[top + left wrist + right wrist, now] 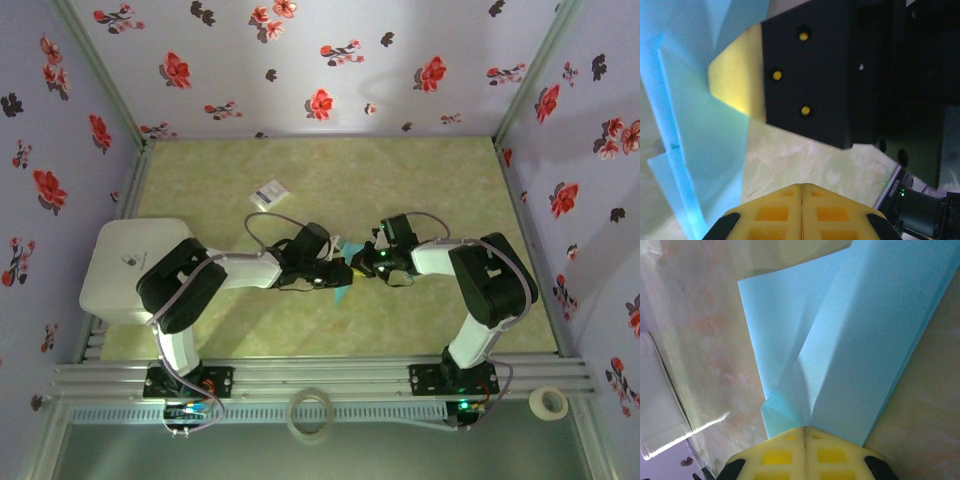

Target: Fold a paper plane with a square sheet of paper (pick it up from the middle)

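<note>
The right tool (805,430) is clamped on the folded teal paper (855,350) — the sheet fans out ahead of its tips, over the counter (705,330). The left tool (802,187) is closed on nothing — the paper sits just beside and ahead of it.

a green marbled table (420,180) bears a small white card (268,194) and a white box (125,262).

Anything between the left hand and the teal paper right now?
Nothing visible. The teal paper sits just beside the shut left hand in its wrist view, with no object between. The right hand, pinching the paper's folded edge, sits straight ahead of the left, not between.
</note>
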